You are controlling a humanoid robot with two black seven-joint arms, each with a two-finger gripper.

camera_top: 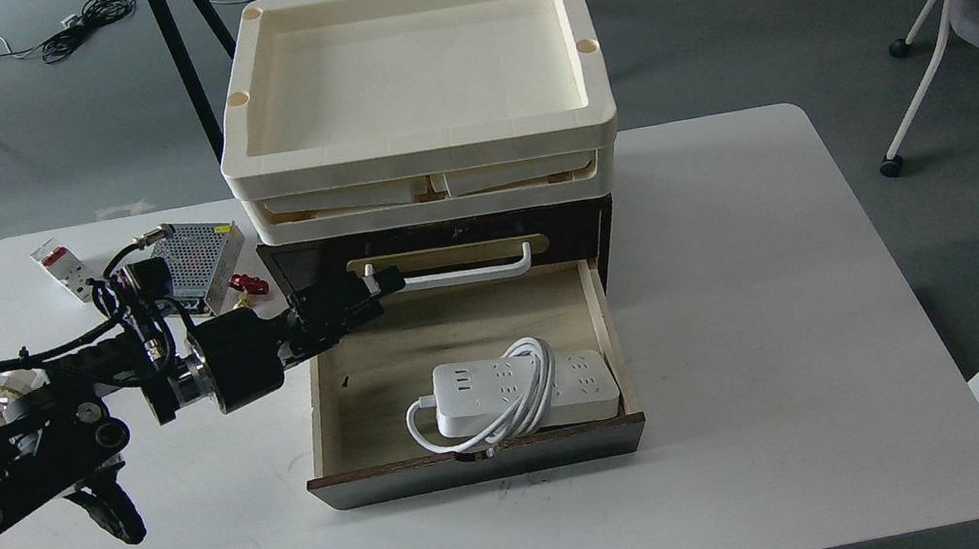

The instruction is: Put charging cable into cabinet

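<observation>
The charging cable (523, 394), a white power strip with its cord looped round it, lies flat in the open lower drawer (459, 328) of the dark brown cabinet (605, 227), against the drawer's front right. My left gripper (384, 289) is up at the drawer's back left corner, close to the left end of the white bar handle (469, 270). It is empty and its fingers look parted. The right gripper is out of view.
Cream plastic trays (420, 143) are stacked on the cabinet. On the white table (752, 321), left of the cabinet, are a silver perforated box (196, 252), a white block with a red switch (62, 271), a red-handled valve (247, 282) and small parts (3, 396).
</observation>
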